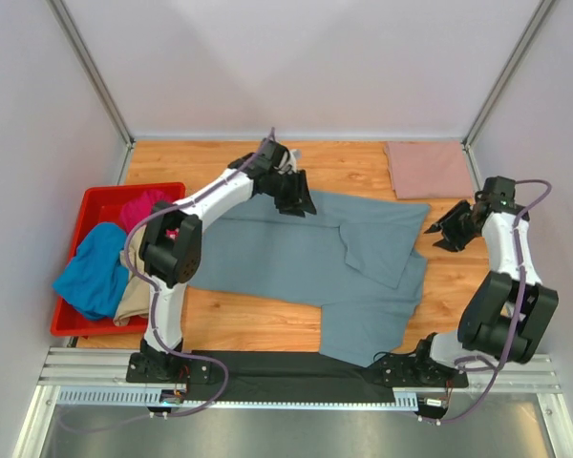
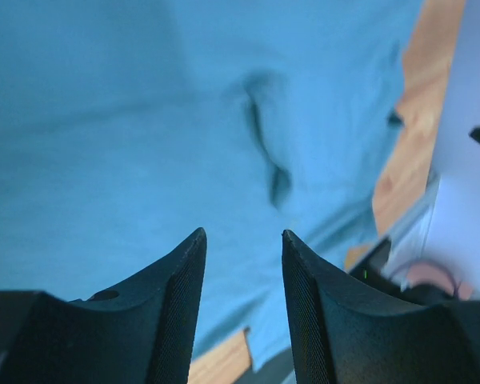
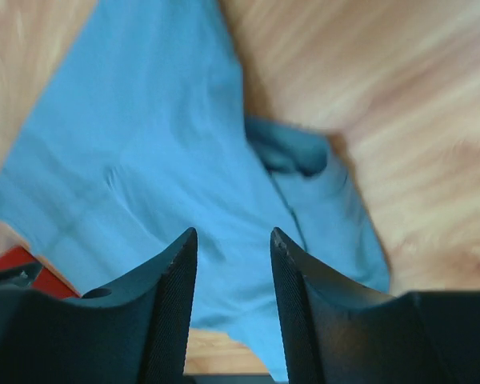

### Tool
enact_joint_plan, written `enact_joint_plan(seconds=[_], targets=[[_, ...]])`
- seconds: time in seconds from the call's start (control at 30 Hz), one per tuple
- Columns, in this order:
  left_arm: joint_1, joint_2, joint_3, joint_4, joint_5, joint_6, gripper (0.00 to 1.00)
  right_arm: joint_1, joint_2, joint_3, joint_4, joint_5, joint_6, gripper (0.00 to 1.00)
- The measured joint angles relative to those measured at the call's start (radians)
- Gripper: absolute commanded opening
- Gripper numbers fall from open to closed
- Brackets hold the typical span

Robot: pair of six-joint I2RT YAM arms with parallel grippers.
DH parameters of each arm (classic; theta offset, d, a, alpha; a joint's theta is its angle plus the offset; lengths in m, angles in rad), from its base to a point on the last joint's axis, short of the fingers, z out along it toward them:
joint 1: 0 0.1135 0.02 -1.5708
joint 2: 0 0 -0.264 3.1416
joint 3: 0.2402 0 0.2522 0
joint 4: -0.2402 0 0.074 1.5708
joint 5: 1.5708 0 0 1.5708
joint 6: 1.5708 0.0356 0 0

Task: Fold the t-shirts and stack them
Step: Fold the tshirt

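A large slate grey-blue t-shirt (image 1: pixel 286 258) lies spread over the middle of the wooden table, its right side folded in as a flap (image 1: pixel 387 239). My left gripper (image 1: pixel 296 200) hovers over the shirt's far edge. In the left wrist view this gripper (image 2: pixel 242 236) is open with nothing between its fingers, and the cloth (image 2: pixel 144 120) fills the view beneath. My right gripper (image 1: pixel 441 233) is just off the shirt's right edge. It (image 3: pixel 234 234) is open and empty above the cloth (image 3: pixel 144 144). A dusty-pink t-shirt (image 1: pixel 428 170) lies folded at the back right.
A red bin (image 1: pixel 95 198) at the left holds bright blue (image 1: pixel 91 267), magenta (image 1: pixel 145 205) and beige (image 1: pixel 134 296) shirts. A black strip (image 1: pixel 267 367) runs along the near edge by the arm bases. White walls enclose the table's back and sides.
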Motion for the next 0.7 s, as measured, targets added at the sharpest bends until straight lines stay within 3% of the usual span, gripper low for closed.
enact_joint_plan(seconds=[0.17, 0.33, 0.7], targets=[[-0.168, -0.04, -0.129, 0.058, 0.08, 0.003, 0.51, 0.13, -0.239, -0.163, -0.135, 0.009, 0.001, 0.44], [-0.269, -0.008, -0.171, 0.097, 0.111, -0.008, 0.51, 0.142, -0.419, -0.256, -0.264, 0.006, -0.01, 0.45], [-0.328, 0.145, -0.074, 0.133, 0.057, -0.048, 0.51, 0.228, -0.519, -0.272, -0.373, 0.013, -0.027, 0.45]])
